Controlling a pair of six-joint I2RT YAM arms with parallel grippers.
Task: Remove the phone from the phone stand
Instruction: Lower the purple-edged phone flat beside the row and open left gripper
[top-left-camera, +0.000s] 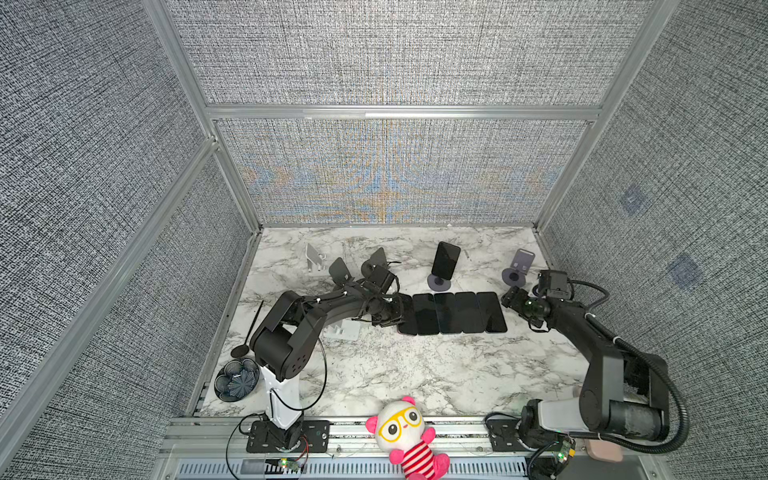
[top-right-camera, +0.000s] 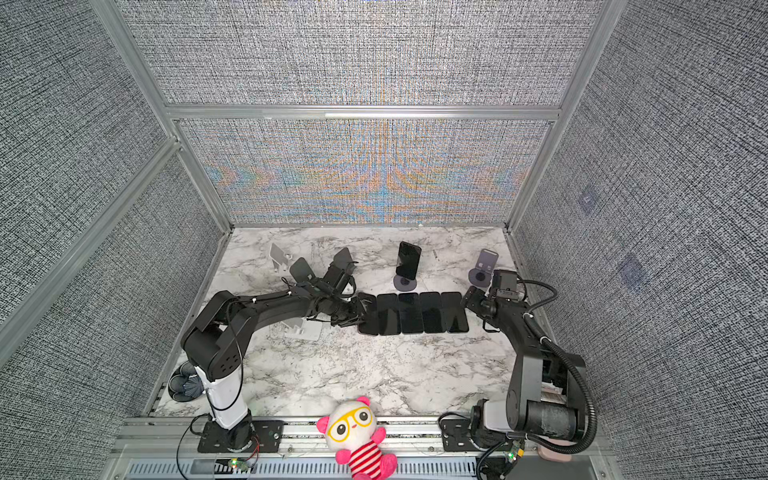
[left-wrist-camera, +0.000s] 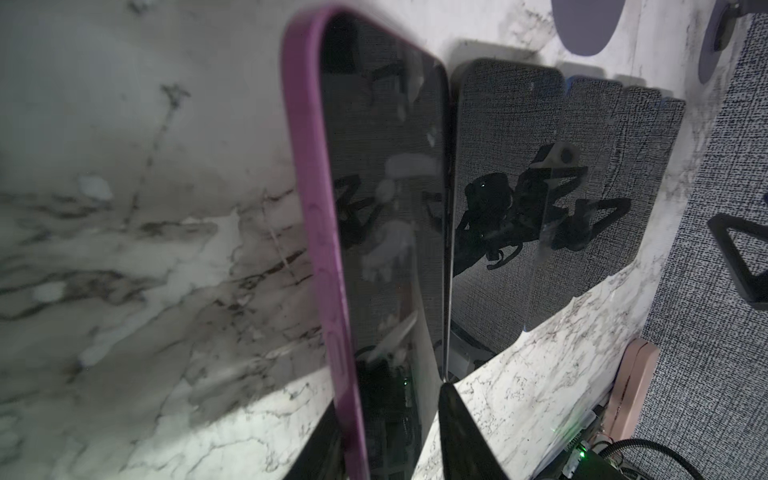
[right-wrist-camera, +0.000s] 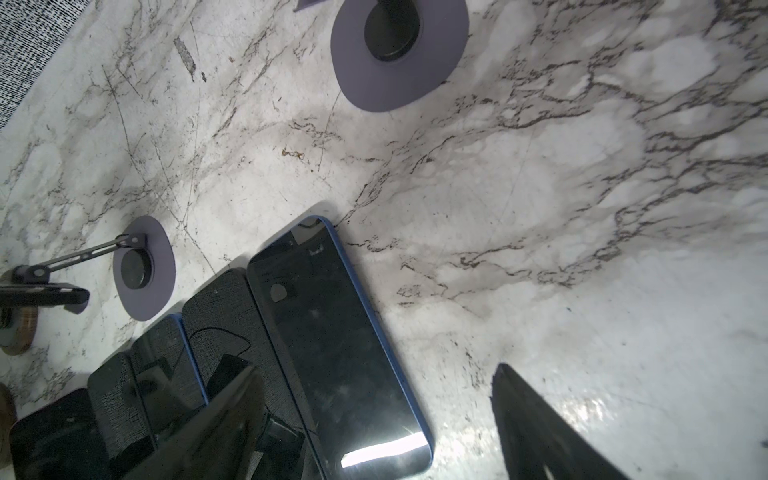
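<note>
At the back of the marble table a dark phone (top-left-camera: 445, 258) (top-right-camera: 408, 259) leans upright on a purple round-based phone stand (top-left-camera: 439, 283) (top-right-camera: 405, 284), with neither gripper touching it. Several phones lie flat in a row mid-table. My left gripper (top-left-camera: 395, 312) (left-wrist-camera: 390, 399) is at the row's left end, its jaws parted either side of a purple-cased phone (left-wrist-camera: 374, 208) and a gap showing at one finger. My right gripper (top-left-camera: 510, 300) (right-wrist-camera: 374, 419) hangs open just above the row's right end, over a blue-cased phone (right-wrist-camera: 340, 345).
An empty purple stand (top-left-camera: 517, 268) (right-wrist-camera: 399, 54) is close behind my right gripper. White (top-left-camera: 313, 257) and black stands (top-left-camera: 340, 270) sit at the back left, and another white stand (top-left-camera: 345, 330) lies under the left arm. A dark bowl (top-left-camera: 237, 380), a spoon (top-left-camera: 249, 328) and a plush toy (top-left-camera: 409, 436) lie nearer the front.
</note>
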